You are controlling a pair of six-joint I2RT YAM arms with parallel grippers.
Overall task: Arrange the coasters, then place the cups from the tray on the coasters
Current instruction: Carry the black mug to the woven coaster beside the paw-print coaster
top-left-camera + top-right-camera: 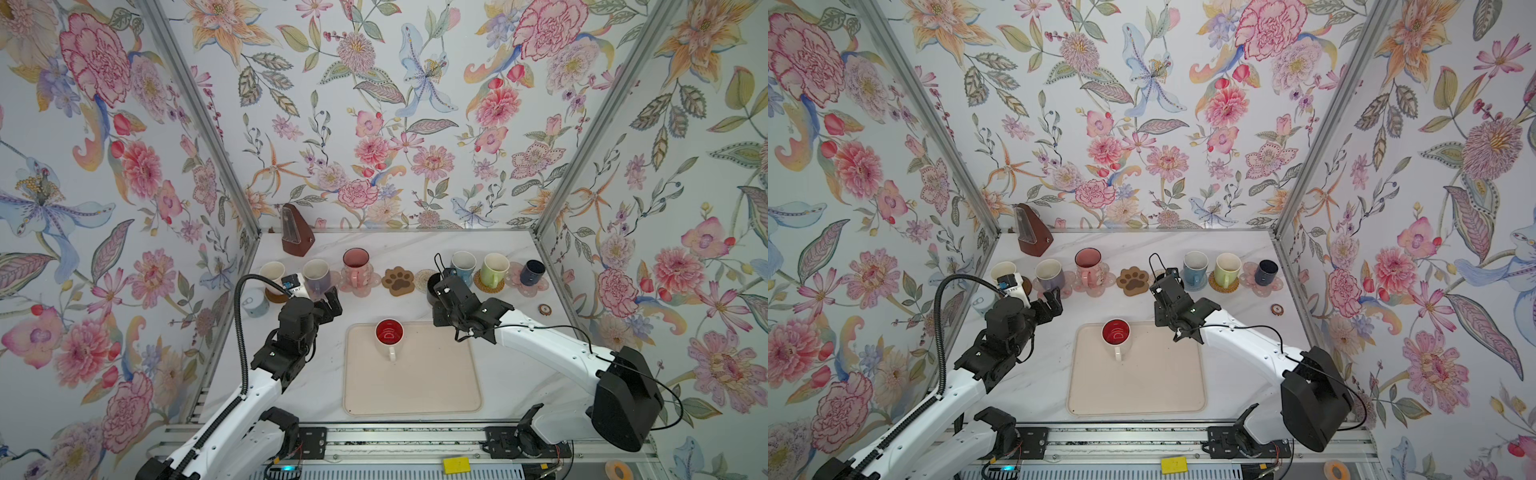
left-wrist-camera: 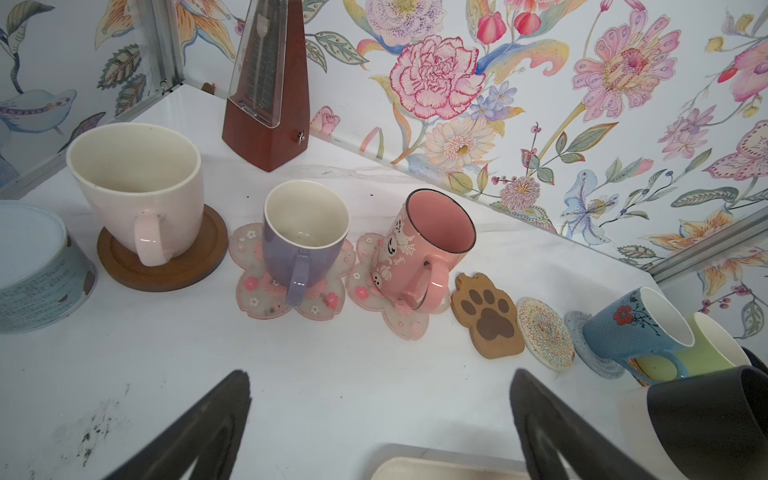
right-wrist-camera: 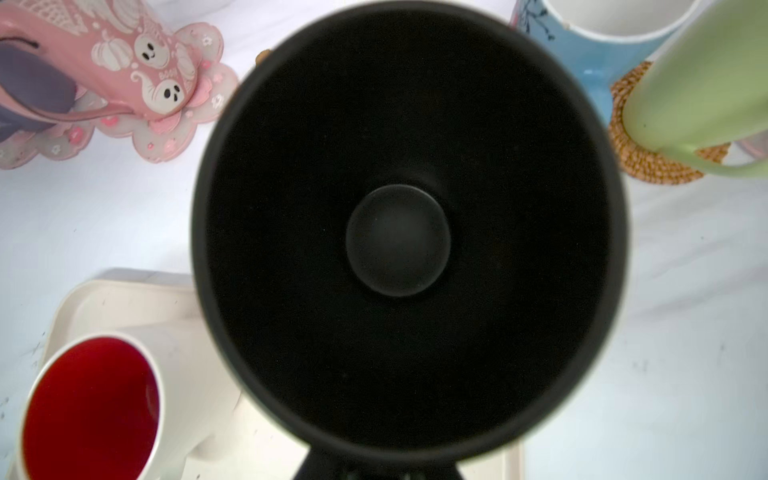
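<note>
Right wrist view was filled by the black cup (image 3: 399, 232), pinched in the right gripper (image 1: 439, 287); the left gripper (image 2: 380, 376) was spread, empty. Level lowering onto the bare woven coaster (image 2: 544, 332) was called for next.

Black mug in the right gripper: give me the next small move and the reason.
Probably ease the black mug a little farther back and lower it onto the cream woven coaster. The right gripper is shut on it just in front of that coaster, which is bare, like the paw coaster beside it.
</note>
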